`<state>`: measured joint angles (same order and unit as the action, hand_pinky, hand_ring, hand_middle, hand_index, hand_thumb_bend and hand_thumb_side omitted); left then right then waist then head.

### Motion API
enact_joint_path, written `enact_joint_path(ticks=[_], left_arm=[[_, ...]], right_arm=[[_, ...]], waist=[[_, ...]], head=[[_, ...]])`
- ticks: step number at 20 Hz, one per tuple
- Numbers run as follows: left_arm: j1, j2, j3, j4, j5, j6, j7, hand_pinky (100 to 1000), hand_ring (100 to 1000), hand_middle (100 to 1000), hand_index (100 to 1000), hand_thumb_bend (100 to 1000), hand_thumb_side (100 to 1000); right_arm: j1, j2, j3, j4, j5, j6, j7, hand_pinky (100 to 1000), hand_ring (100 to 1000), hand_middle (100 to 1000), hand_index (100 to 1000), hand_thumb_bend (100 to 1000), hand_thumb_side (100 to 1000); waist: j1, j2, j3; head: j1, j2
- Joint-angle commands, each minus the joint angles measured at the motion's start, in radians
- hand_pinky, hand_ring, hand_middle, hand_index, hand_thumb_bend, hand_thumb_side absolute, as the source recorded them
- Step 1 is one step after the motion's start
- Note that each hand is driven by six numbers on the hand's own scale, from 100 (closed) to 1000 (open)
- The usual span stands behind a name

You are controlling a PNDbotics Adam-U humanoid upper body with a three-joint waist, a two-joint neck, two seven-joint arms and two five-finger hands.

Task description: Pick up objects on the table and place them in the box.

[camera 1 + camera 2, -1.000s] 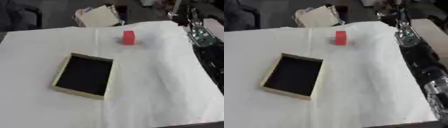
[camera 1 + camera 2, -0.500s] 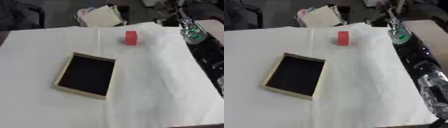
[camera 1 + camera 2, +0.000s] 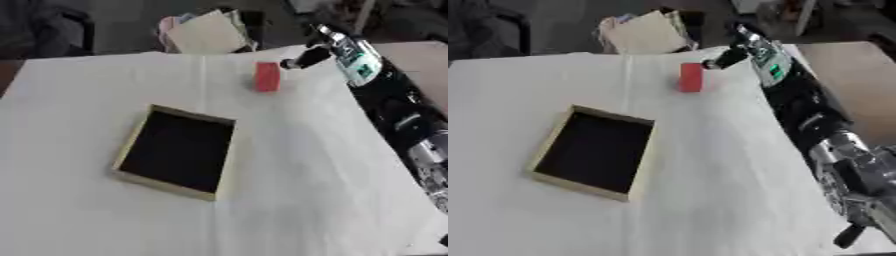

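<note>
Red block [image 3: 268, 76] upright at far tabletop [image 3: 289, 165], beyond the empty box [image 3: 178, 150]; right hand [image 3: 302, 58] just right of it, finger state unclear, the only hand in view, so the reach runs leftward.

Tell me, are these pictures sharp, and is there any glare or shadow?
Left eye view: soft throughout; the red block has fuzzy edges, and the box interior is flat black. Right eye view: equally soft; the right hand is smeared, the white table cloth evenly lit, with no glare.
</note>
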<state>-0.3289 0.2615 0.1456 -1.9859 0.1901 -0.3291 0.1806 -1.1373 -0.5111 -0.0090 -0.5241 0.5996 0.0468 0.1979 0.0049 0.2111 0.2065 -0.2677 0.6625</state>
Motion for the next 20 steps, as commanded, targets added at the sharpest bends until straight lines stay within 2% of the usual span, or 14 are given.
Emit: enact_joint_path(ticks=[1,5,12,20], left_arm=[[-0.020,0.008,-0.003,-0.014,0.005,-0.003,-0.007,801,684,677,809,216,432],[-0.025,0.006,-0.003,-0.014,0.007,-0.005,-0.009,802,683,676,809,215,432],[-0.032,0.002,-0.003,-0.014,0.009,-0.007,-0.013,802,678,675,809,215,433],[-0.030,0.000,0.000,-0.014,0.009,-0.007,-0.013,803,664,674,809,213,434]], right_arm=[[-0.032,-0.007,0.000,-0.015,0.062,-0.004,0.012,717,900,943,1000,532,133],[-0.033,0.003,0.000,-0.012,0.102,-0.006,0.030,728,905,942,998,519,127],[-0.031,0.006,-0.006,-0.017,0.164,-0.011,-0.011,727,893,924,990,486,100],[-0.022,0.007,-0.011,-0.004,0.106,-0.020,0.035,706,870,881,977,475,100]], waist=[[0.000,-0.011,0.006],[0.000,-0.002,0.019],[-0.001,0.016,0.041],[0.003,0.025,0.033]], head=[[-0.009,-0.013],[-0.013,-0.018],[-0.025,-0.026],[-0.024,-0.020]])
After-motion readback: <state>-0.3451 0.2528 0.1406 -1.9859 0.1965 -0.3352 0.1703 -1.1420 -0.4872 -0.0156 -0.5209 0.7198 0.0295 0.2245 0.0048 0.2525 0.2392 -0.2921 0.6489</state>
